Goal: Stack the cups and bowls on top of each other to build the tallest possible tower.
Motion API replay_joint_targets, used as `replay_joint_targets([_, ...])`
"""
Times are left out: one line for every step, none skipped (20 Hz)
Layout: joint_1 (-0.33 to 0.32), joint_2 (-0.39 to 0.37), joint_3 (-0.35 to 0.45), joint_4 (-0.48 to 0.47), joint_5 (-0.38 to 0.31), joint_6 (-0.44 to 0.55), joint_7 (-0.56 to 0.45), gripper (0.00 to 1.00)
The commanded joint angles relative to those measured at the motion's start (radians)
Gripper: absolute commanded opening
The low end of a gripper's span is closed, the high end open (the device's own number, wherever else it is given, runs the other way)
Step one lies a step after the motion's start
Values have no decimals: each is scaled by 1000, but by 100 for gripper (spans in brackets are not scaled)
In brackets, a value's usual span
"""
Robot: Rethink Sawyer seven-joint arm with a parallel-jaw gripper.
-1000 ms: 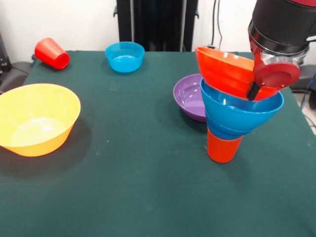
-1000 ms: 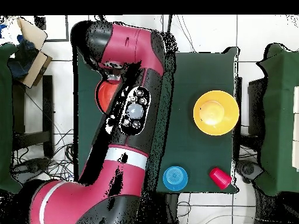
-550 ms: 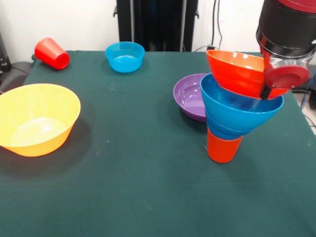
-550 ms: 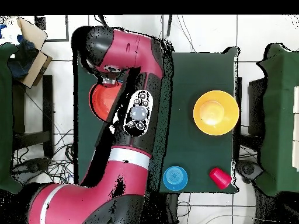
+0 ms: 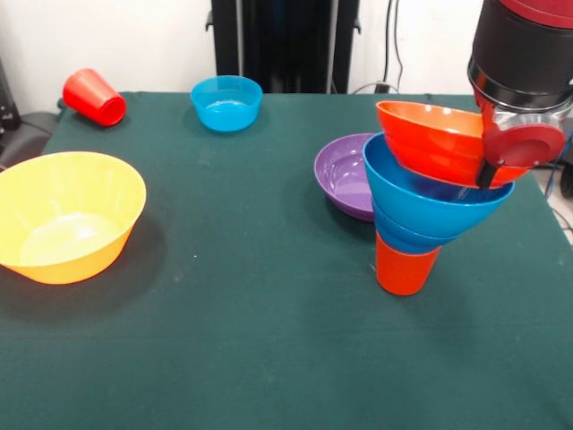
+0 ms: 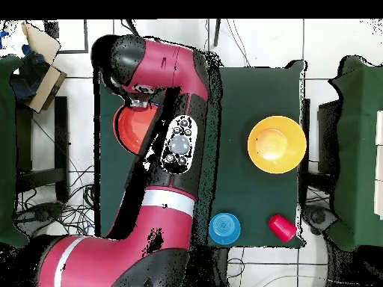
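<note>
A tower stands right of centre: an orange cup (image 5: 406,265) upright, with two blue bowls (image 5: 428,204) nested upright on it. An orange-red bowl (image 5: 433,141) sits tilted in the top blue bowl, and shows beside the arm from above (image 6: 132,128). My gripper (image 5: 489,168) is shut on that bowl's right rim, one dark finger over its edge. A purple bowl (image 5: 344,176) lies just behind-left of the tower. The yellow-orange bowl (image 5: 66,215) (image 6: 277,144), a small blue bowl (image 5: 226,101) (image 6: 224,229) and a red cup (image 5: 94,96) (image 6: 282,228) on its side stand apart.
The green table (image 5: 251,296) ends close to the right of the tower. In the overhead view the red arm (image 6: 176,149) covers the tower and the purple bowl. Cardboard boxes (image 6: 34,56) lie off the table.
The gripper has carried the orange-red bowl to the right and lowered it, so it sits flatter and deeper in the top blue bowl. Nothing else has moved.
</note>
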Motion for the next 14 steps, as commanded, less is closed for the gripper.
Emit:
replay_joint_targets([-32, -21, 114, 127, -94, -38, -257, 0])
replay_joint_targets([-34, -25, 114, 131, -102, -25, -259, 0])
replay_joint_targets([-37, -30, 116, 140, -106, -19, -263, 0])
replay_joint_targets([-40, -35, 118, 148, -111, -14, -267, 0])
replay_joint_targets([-43, -40, 122, 159, -114, -15, -269, 0])
replay_joint_targets([-46, -47, 125, 175, -119, -18, -275, 0])
replay_joint_targets([-51, -52, 131, 185, -122, -24, -280, 0])
replay_joint_targets([-56, -58, 135, 198, -129, -31, -291, 0])
replay_joint_targets([-60, -63, 142, 211, -130, -42, -296, 0])
replay_joint_targets([-65, -64, 147, 215, -136, -53, -303, 0])
replay_joint_targets([-66, -67, 154, 222, -137, -63, -305, 0])
replay_joint_targets([-73, -66, 166, 224, -135, -80, -311, 0])
replay_joint_targets([-74, -68, 173, 228, -135, -90, -311, 0])
replay_joint_targets([-80, -63, 184, 221, -133, -102, -315, 0])
